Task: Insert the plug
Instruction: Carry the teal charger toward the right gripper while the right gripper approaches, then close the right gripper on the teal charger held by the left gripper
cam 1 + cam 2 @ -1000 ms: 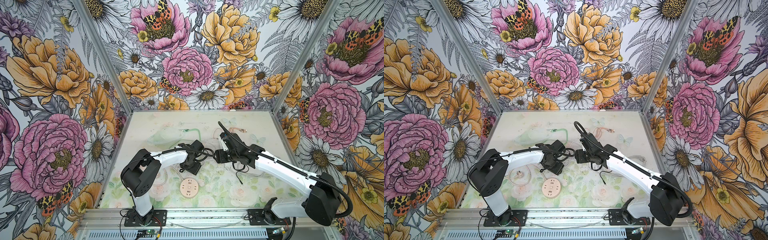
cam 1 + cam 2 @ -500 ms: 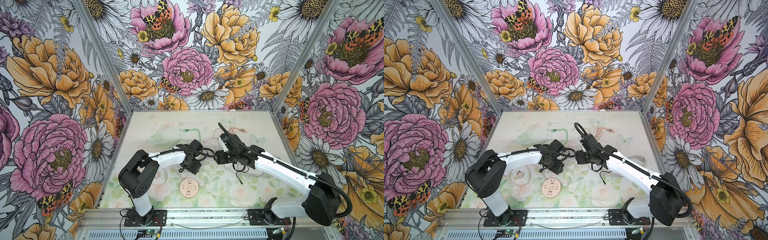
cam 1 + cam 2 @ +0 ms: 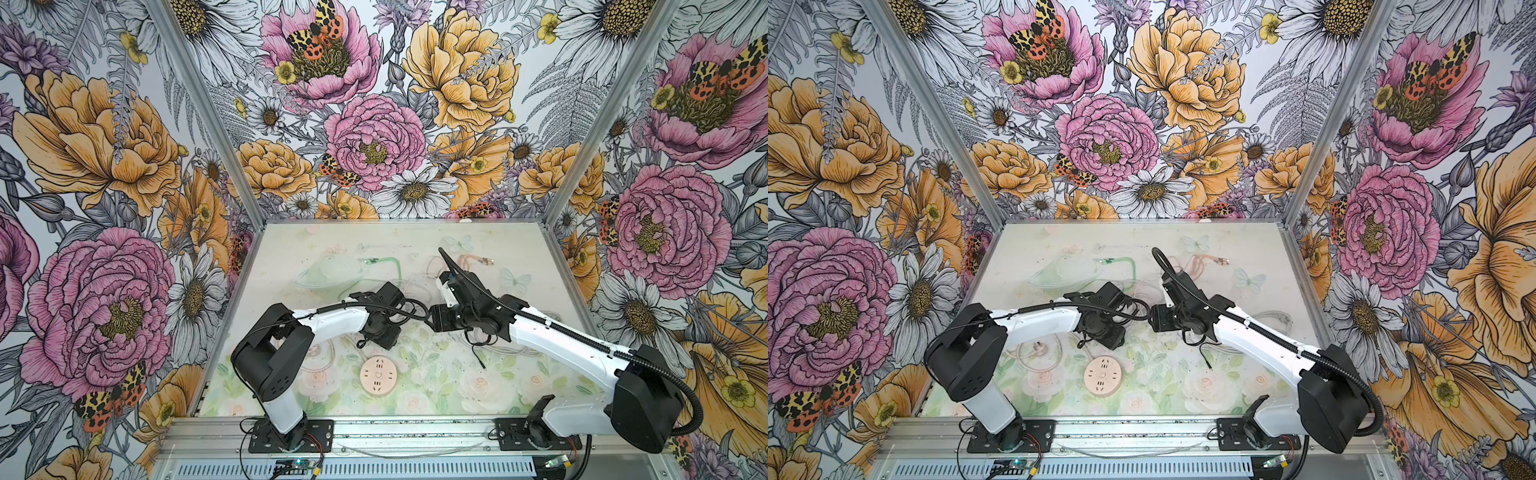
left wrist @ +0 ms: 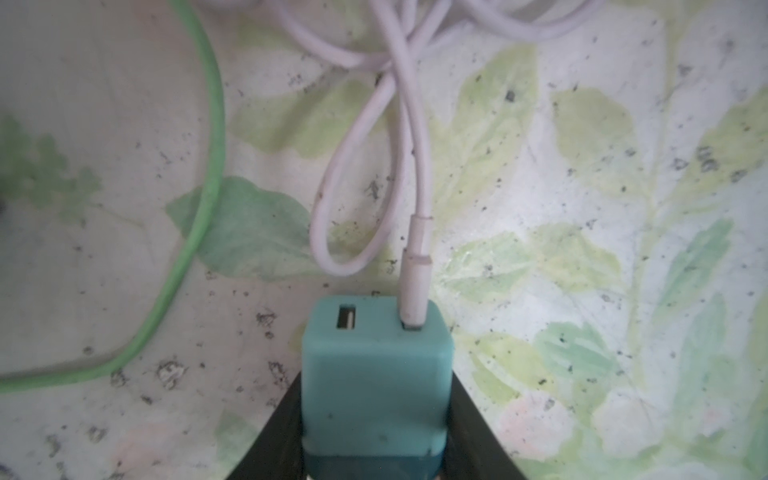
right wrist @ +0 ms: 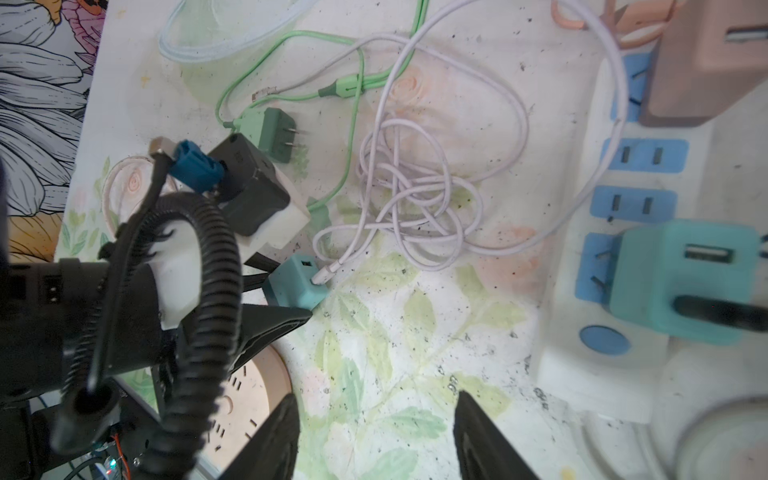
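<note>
As seen from the left wrist, found teal plug (image 4: 374, 357) seated between the two black fingers (image 4: 282, 419) of left tool (image 4: 376, 380), both flanks met by a finger; logged tool as drawn in to the plug's width and gripping it. Placed plug at mid-bench, near the round peach socket disc (image 3: 378, 375). Could not see the prong end: buried toward the tool's wrist. Read long axis as running along the tool's own line, port face pointing straight away from the wrist. Counted two ports on that face: one vacant, one filled by white cable (image 4: 413, 266), leaving along the same axis before looping into a tangle. Recorded green cable (image 4: 210, 174) curving past, apart from the plug.

From the right wrist, gained the side aspect: plug (image 5: 297, 282) on or just over the bench (image 5: 415, 332), could not tell which, one finger on each side. Also picked up there, not from the left wrist: white power strip (image 5: 561, 374) with blue sockets, second teal block (image 5: 681, 282) seated in it, green two-pin plug (image 5: 276, 133) lying loose, prongs bare. Logged right tool (image 5: 374, 436) as spread wide, holding nothing.

In both top views, could not find the plug: hidden under the left arm's wrist.
</note>
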Controlling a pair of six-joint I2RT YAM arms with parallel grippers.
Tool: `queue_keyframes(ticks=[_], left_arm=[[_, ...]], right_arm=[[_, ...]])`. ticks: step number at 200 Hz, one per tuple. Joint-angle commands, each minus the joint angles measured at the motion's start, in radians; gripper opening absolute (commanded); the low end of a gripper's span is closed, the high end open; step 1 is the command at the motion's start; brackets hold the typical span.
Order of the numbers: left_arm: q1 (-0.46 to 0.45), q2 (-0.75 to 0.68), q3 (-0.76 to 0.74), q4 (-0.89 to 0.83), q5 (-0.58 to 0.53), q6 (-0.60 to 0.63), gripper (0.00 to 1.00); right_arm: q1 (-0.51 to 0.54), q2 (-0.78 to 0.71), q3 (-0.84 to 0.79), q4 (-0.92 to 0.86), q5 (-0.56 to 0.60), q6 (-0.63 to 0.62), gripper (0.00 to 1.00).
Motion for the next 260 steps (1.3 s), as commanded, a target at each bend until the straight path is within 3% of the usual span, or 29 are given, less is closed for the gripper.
queue_keyframes(ticks=[1, 103, 260], left_arm=[[-0.008, -0.085, -0.012, 0.065, 0.019, -0.011, 0.3], [-0.04, -0.336, -0.079, 0.145, 0.099, 0.049, 0.31], [-0.107, -0.413, -0.061, 0.173, 0.062, 0.129, 0.3]], right_arm=[[-0.004, -0.028, -0.035, 0.138, -0.122, 0.035, 0.6], [-0.057, -0.049, -0.12, 0.383, -0.353, 0.096, 0.63], [-0.054, 0.059, -0.093, 0.403, -0.495, 0.091, 0.56]])
